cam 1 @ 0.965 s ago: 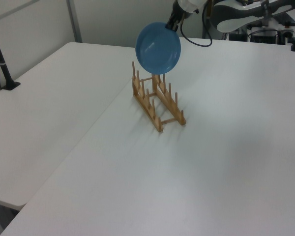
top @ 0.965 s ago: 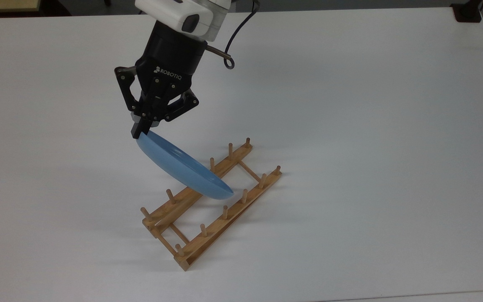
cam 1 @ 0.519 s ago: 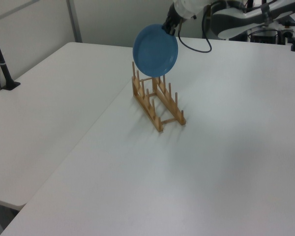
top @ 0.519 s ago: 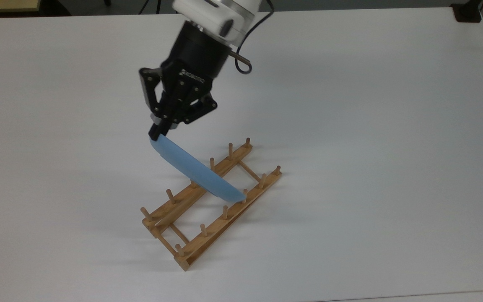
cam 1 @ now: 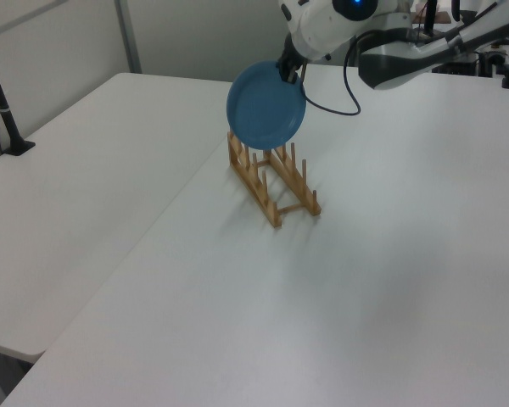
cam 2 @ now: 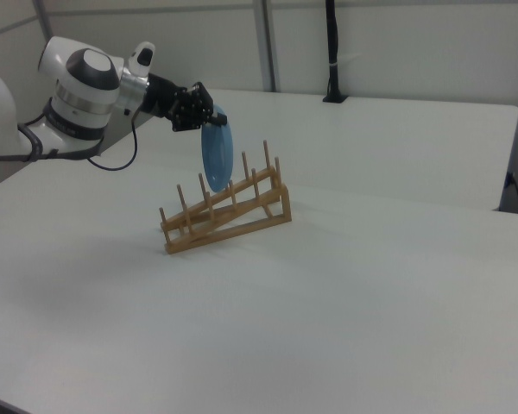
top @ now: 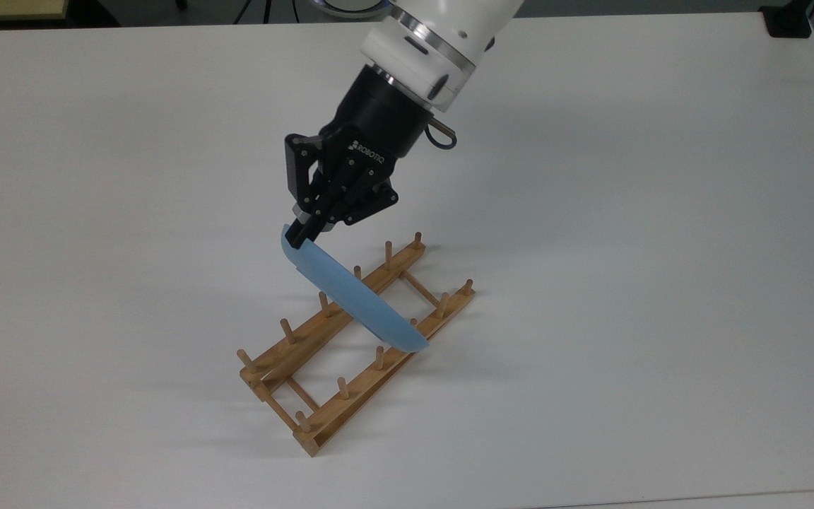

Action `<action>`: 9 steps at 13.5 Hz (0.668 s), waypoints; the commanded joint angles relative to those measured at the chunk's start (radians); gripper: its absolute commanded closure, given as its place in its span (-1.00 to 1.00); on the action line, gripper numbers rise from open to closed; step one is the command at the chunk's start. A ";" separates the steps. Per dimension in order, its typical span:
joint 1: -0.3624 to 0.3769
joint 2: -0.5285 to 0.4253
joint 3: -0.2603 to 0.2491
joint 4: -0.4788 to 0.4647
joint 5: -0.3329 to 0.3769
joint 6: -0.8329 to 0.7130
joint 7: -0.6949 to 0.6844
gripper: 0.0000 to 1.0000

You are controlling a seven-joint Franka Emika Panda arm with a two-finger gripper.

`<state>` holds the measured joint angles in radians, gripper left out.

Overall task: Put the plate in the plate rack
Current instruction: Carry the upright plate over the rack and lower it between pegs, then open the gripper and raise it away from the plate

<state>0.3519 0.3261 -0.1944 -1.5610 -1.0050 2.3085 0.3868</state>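
The tool (top: 299,237) is clamped on the upper rim of the plate (top: 352,299), which hangs on edge. The plate's lower part is just above the middle pegs of the plate rack (top: 350,346), which stands on the white desk (top: 626,247).

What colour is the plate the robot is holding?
Light blue all over, no pattern; the plate shows best face-on in the left view.
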 commanded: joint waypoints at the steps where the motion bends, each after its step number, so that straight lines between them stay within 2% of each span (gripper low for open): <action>1: 0.033 0.002 -0.016 -0.040 -0.053 -0.040 0.050 1.00; 4: 0.048 0.025 -0.011 -0.053 -0.057 -0.073 0.052 1.00; 5: 0.048 0.036 -0.008 -0.053 -0.057 -0.075 0.052 0.93; 6: 0.048 0.040 -0.005 -0.053 -0.057 -0.078 0.063 0.73; 7: 0.048 0.044 -0.005 -0.053 -0.055 -0.078 0.087 0.22; 9: 0.048 0.047 0.003 -0.057 -0.055 -0.077 0.173 -0.99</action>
<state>0.3852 0.3792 -0.1935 -1.6047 -1.0375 2.2559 0.4524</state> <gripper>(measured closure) 0.872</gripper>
